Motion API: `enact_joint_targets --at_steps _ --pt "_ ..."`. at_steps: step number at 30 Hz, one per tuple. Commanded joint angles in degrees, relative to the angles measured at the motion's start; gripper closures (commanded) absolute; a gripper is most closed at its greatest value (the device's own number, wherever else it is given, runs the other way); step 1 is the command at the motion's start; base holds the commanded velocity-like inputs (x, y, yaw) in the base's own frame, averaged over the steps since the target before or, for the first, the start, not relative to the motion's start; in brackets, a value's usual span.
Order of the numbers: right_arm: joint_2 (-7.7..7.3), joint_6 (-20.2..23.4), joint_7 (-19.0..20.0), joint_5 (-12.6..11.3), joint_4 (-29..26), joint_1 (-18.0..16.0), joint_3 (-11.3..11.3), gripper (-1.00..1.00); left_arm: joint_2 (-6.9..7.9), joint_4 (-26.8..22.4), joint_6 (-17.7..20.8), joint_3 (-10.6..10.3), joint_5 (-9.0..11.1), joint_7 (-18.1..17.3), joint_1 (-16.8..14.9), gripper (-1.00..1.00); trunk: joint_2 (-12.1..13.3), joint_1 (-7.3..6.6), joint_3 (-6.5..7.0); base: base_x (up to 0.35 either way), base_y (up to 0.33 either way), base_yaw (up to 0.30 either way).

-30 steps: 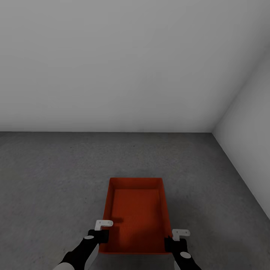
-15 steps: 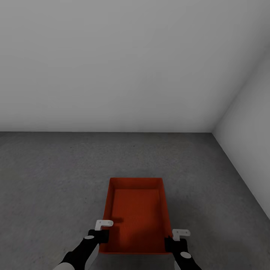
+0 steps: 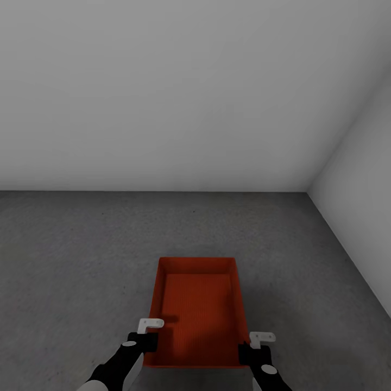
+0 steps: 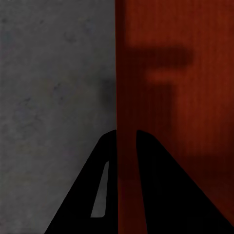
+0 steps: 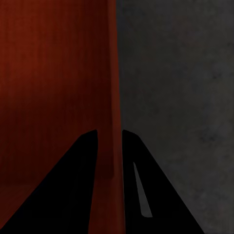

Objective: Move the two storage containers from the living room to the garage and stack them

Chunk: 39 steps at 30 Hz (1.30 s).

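One orange-red storage container point(image 3: 198, 309), open-topped with a ribbed bottom, lies lengthwise in front of me over the dark grey garage floor point(image 3: 81, 244). My left gripper point(image 3: 143, 341) is shut on its left side wall near the near corner. My right gripper point(image 3: 254, 348) is shut on the right side wall. In the left wrist view the black fingers point(image 4: 161, 195) straddle the thin red wall point(image 4: 126, 73). The right wrist view shows the same: fingers point(image 5: 73, 195) either side of the wall point(image 5: 113, 73). I cannot tell whether the container rests on the floor or hangs just above it.
A plain grey-white wall point(image 3: 163, 92) runs across the back, and a second wall point(image 3: 364, 206) closes the right side, meeting it in a corner. Speckled concrete point(image 4: 48, 73) spreads to the left and ahead of the container.
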Motion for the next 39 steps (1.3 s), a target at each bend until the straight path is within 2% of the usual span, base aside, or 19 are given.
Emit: enact_joint_targets --at_steps 1,8,9,39 --pt "0.11 0.0 -0.8 0.1 0.2 0.0 -1.0 1.0 -2.06 -0.3 0.3 -1.2 -0.1 -1.8 0.0 1.0 0.0 -0.01 -0.04 0.0 0.0 0.0" --pt "0.11 0.1 -0.8 0.1 0.2 0.0 -1.0 1.0 -2.06 -0.3 0.4 -1.2 -0.1 -1.8 0.0 1.0 0.0 -0.01 -0.04 0.0 0.0 0.0" --pt "0.11 0.1 -0.8 0.1 0.2 0.0 -1.0 -1.0 -2.06 -0.3 0.4 -1.2 0.0 -1.8 0.0 -1.0 0.0 -0.01 -0.04 0.0 0.0 0.0" --pt "0.11 0.0 -0.8 0.1 0.2 0.0 -1.0 -1.0 -2.06 -0.3 0.4 -1.2 0.0 -2.4 0.0 -1.0 0.0 -0.01 -0.04 0.0 0.0 0.0"
